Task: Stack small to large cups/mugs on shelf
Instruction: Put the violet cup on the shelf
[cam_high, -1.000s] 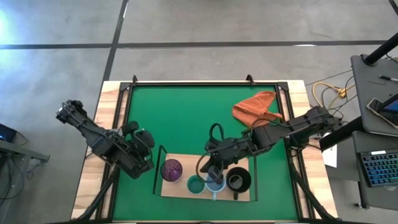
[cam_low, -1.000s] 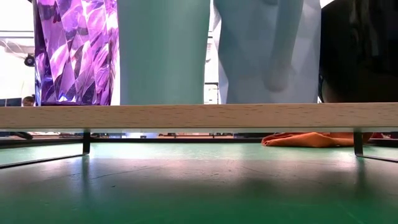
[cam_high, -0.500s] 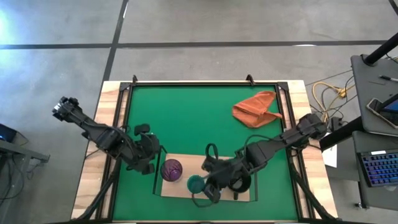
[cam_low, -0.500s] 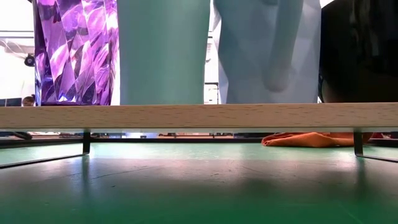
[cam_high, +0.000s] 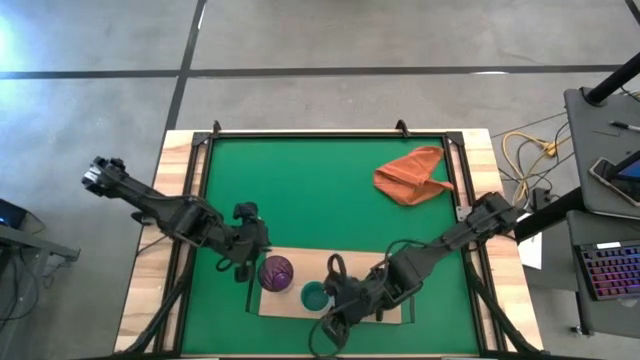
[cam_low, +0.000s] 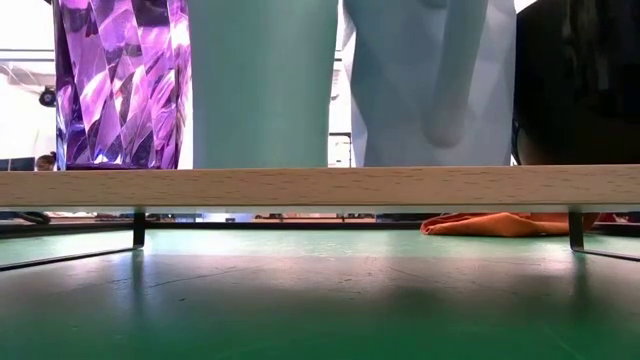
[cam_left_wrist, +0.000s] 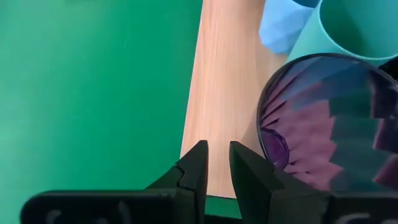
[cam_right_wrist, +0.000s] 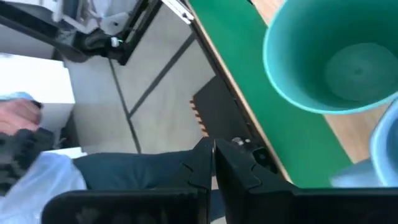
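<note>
Four cups in a row on shelf (cam_high: 300, 262) near mat's (cam_high: 300, 180) near edge: tumbler (cam_high: 276, 271) leftmost, teal cup (cam_high: 314, 296), blue mug (cam_low: 430, 80), black mug (cam_low: 580, 80) rightmost. Left gripper (cam_left_wrist: 214, 165) beside tumbler, fingers nearly together, pinching nothing. Right gripper (cam_right_wrist: 212, 158) over shelf's near edge, fingers pressed together.

Purple tumbler (cam_high: 276, 271), teal cup (cam_high: 314, 296), blue mug (cam_low: 430, 80), black mug (cam_low: 580, 80) upright on shelf (cam_high: 290, 304)

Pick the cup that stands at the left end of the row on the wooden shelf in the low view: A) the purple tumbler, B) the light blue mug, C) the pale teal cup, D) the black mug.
A: in the low view the purple tumbler stands leftmost on the shelf, with the pale teal cup next to it.
</note>
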